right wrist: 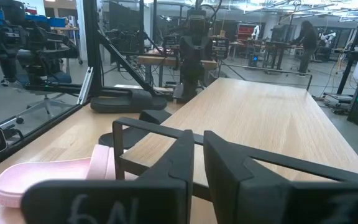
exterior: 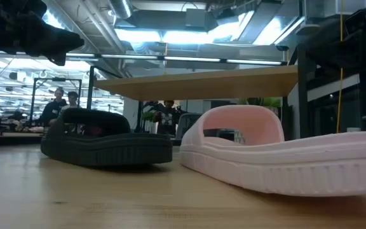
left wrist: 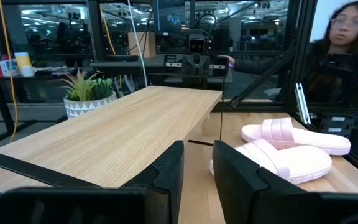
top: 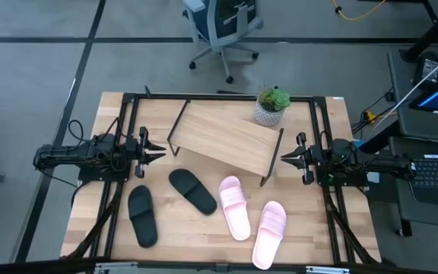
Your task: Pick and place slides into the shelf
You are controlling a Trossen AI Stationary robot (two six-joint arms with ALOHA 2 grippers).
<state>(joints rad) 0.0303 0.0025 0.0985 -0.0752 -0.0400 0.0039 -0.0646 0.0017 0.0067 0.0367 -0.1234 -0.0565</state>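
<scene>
A pale pink slide (exterior: 284, 159) lies at the surface's front edge, between left hand (top: 157, 149) and right hand (top: 286, 157), both slightly spread, empty.

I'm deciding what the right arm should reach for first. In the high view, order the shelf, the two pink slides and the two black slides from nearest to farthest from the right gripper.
From the right gripper:
1. Shelf, right beside it, at the table's back.
2. Pink slides, front right; too close to rank between themselves.
3. Black slide, front centre.
4. Black slide, front left.
</scene>
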